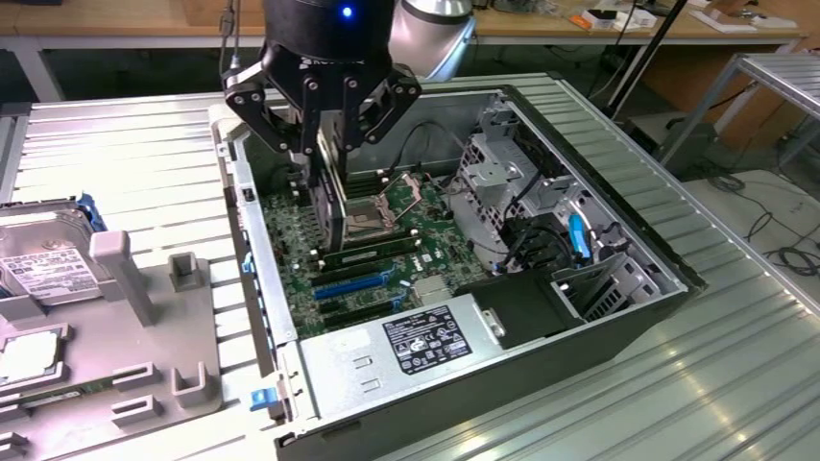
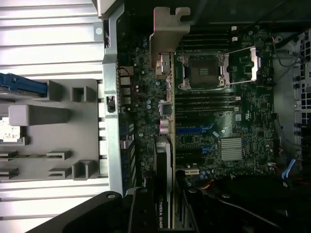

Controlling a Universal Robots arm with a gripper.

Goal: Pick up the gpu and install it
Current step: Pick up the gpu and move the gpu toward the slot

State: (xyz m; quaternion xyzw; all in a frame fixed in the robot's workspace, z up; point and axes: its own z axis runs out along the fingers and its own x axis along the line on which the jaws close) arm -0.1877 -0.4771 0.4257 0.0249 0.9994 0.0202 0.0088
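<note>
A: Tool state?
B: The tool (image 1: 336,144) is clenched on the gpu (image 1: 336,206), gripping one end. The card hangs below it, thin side toward the exterior view. I'd guess that's to keep it clear of the case walls.
A: Bracket?
B: The silver bracket (image 2: 165,34) is at the end away from the tool, so it's free.
A: Where's the card?
B: Inside the open case (image 1: 615,206), over the motherboard (image 1: 397,245) and just beside the CPU socket (image 1: 391,204).
A: Seated?
B: Doubt it. The blue slots (image 1: 349,281) sit uncovered, nearer the power supply (image 1: 417,341). Can't tell if the card touches the board.
A: Outside?
B: Case lies on the ribbed worktop (image 1: 731,365), open side up for access. A parts holder (image 1: 141,317) and hard drive (image 1: 38,264) are on the exterior view's left.
</note>
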